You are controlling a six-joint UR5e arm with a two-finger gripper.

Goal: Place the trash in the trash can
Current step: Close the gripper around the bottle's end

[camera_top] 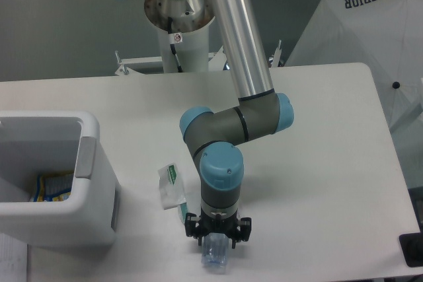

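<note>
A clear plastic bottle (215, 260) lies on the white table near its front edge. My gripper (216, 244) points straight down right over it, and the fingertips show below the wrist, still well open on either side of the bottle. A flat clear-white wrapper with a green stripe (170, 187) lies on the table just left of the arm. The white trash can (88, 158) stands at the left edge, well apart from the gripper. Something with yellow and blue stripes (51, 186) lies at the bottom of it.
The arm's base column (180, 31) rises at the back of the table. A white umbrella-like cover (370, 37) stands off the table's right side. A dark object (413, 249) sits at the lower right corner, past the table's edge.
</note>
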